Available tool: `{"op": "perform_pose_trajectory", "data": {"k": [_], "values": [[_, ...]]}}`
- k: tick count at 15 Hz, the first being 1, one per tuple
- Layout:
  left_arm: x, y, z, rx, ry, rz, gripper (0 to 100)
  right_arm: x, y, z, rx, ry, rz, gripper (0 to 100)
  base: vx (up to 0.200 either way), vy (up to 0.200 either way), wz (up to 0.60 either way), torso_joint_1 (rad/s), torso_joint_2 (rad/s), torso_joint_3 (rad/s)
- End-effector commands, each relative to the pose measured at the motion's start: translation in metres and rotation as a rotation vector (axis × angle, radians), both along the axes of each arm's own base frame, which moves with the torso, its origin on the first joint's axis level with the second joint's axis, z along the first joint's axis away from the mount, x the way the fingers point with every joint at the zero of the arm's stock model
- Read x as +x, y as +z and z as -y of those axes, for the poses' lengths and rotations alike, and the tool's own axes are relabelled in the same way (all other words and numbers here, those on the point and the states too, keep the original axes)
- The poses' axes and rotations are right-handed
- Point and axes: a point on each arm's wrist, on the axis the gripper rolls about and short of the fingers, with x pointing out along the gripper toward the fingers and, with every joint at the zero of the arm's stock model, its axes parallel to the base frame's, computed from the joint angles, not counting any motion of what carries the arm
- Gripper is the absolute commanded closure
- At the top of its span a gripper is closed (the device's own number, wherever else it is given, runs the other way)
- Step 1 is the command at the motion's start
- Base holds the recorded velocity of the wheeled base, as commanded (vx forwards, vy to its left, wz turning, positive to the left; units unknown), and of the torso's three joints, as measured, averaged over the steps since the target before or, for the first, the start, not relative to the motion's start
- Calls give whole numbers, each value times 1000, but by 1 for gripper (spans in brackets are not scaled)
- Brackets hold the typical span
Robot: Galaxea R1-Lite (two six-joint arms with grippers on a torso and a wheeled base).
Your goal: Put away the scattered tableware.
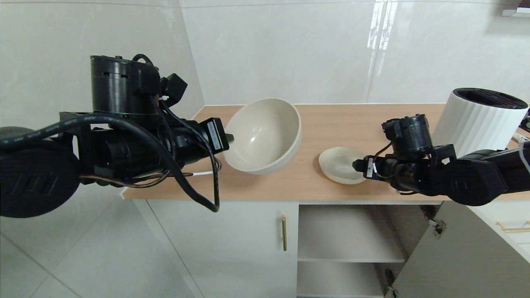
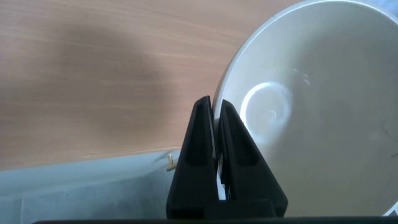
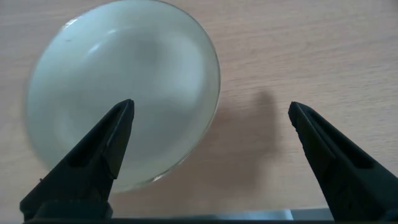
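Pale wood makes up the tabletop (image 1: pixel 339 120), which runs along a white tiled wall, and both of my arms are over it.

My left end effector (image 1: pixel 228 138) is clamped on the rim of a large cream bowl (image 1: pixel 265 134) near the tabletop's left end. In the left wrist view the two fingers (image 2: pixel 214 109) stand pressed together with the bowl's (image 2: pixel 323 112) thin wall between them, one inside and one outside. The bowl is tipped steeply onto its side, its opening turned up and toward the robot's left. I cannot tell whether its lower side touches the wood.

To the right of the bowl, and apart from it, a small cream dish (image 1: pixel 337 163) lies flat on the tabletop near the front edge. My right end effector (image 1: pixel 357 165) is at the dish's right edge with its fingers spread wide. In the right wrist view (image 3: pixel 210 106) one finger is over the dish (image 3: pixel 124 93) and the other over bare wood beside it. I cannot tell whether either finger touches anything.

A white ribbed container (image 1: pixel 476 122) stands upright at the far right of the tabletop. Below, the cabinet has a closed door with a brass handle (image 1: pixel 284 232) and, next to it, an open door (image 1: pixel 455 256) showing white shelves (image 1: pixel 348 240).
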Motion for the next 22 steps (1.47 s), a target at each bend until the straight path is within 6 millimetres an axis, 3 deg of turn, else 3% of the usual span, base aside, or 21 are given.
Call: {"op": "perform_pose_trajectory", "data": {"k": [1,4,5,13,15,20,22], "values": [[0,0,0,-1,0,1,100,5,-9,-2,-12,-9,-17,0,0,0,0,0,0,0],[2,-3,1,5,-2,-8,100,5,-8,-2,-11,-11,-14,0,0,0,0,0,0,0],[2,-4,2,6,-2,-9,100,6,-8,-2,-12,-11,-16,100,0,0,0,0,0,0],[1,-6,3,9,-8,-16,100,5,-7,-2,-5,-14,-11,100,0,0,0,0,0,0],[0,-4,3,5,-7,-11,100,-1,4,1,19,-18,14,100,0,0,0,0,0,0],[-18,-16,-8,61,-20,-8,100,-48,51,21,97,52,79,100,0,0,0,0,0,0],[-35,-22,-12,104,-53,-8,100,-72,68,30,117,112,48,100,0,0,0,0,0,0]]}}
